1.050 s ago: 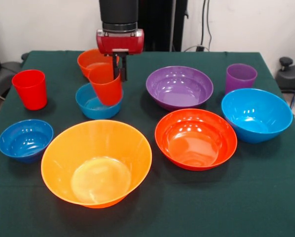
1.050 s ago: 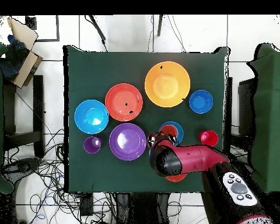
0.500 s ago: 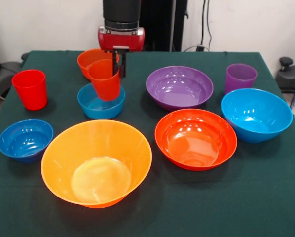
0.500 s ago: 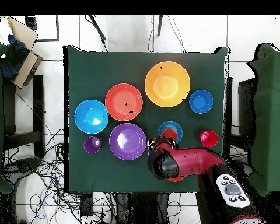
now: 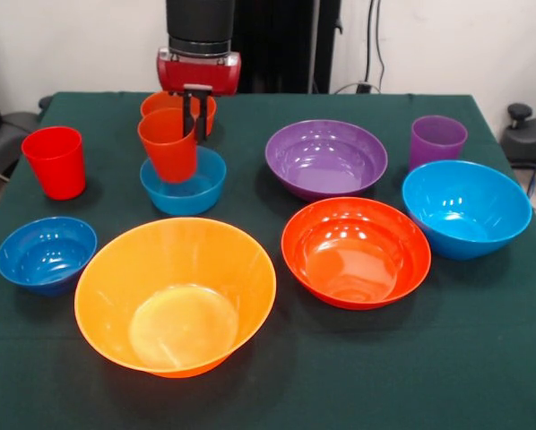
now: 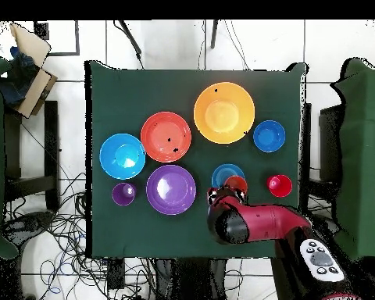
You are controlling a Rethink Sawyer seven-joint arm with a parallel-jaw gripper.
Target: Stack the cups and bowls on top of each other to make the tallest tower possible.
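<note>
Glossy plastic bowls (image 5: 355, 249) and cups (image 5: 56, 161); matt cloth table (image 5: 483, 358)

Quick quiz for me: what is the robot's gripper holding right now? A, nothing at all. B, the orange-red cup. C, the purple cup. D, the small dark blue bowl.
B: in the front view the gripper pinches the rim of the orange-red cup, which hangs above the small light blue bowl, while the purple cup and the small dark blue bowl sit untouched on the table.

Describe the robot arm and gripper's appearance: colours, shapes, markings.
The arm is glossy red with a black cylindrical end section. A pale oval panel with dark round buttons sits on it in the overhead view. The gripper has a red rounded block body and thin black fingers.
</note>
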